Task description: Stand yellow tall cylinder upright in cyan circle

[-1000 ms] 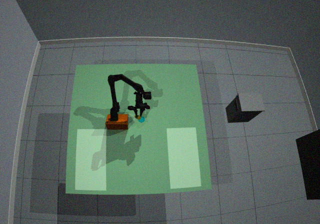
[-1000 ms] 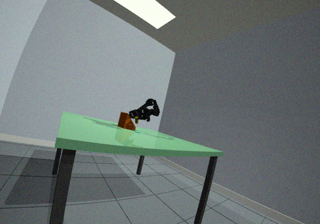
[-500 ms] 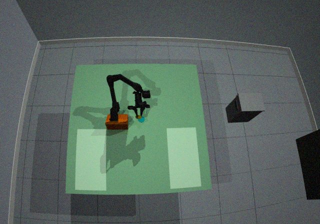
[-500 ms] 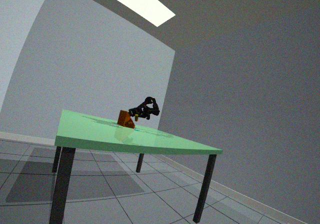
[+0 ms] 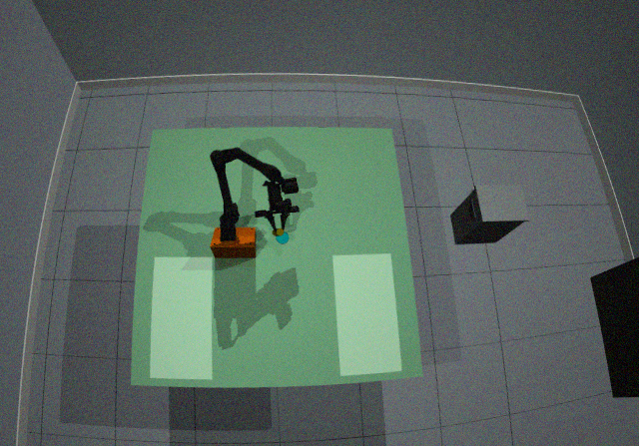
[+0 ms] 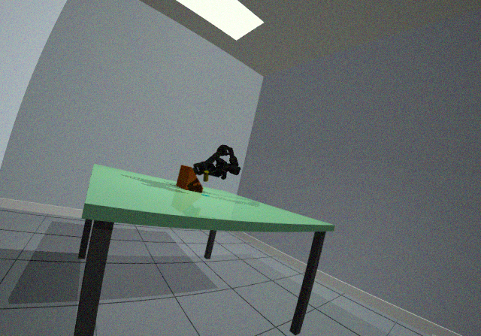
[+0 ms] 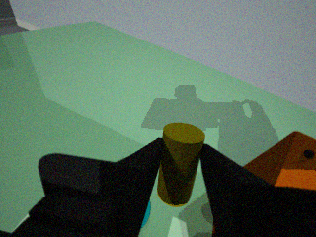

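The yellow tall cylinder [image 5: 279,231] [image 6: 206,176] [image 7: 181,160] is held in the air, close to upright in the exterior view. My gripper [image 5: 280,228] [image 7: 181,145] is shut on it, with one finger on each side. A gap shows between the cylinder's lower end and the table in the exterior view. The cyan circle [image 5: 282,237] [image 6: 205,195] [image 7: 147,214] lies flat on the table below the cylinder. In the top view the cylinder overlaps its upper edge. In the wrist view the left finger hides most of the circle.
The orange base block [image 5: 235,245] [image 6: 187,179] [image 7: 291,160] of the arm stands on the green table [image 5: 360,173] [image 6: 147,204] [image 7: 89,74], to the left of the circle in the top view. Shadows of the arm and bright light patches fall on the table.
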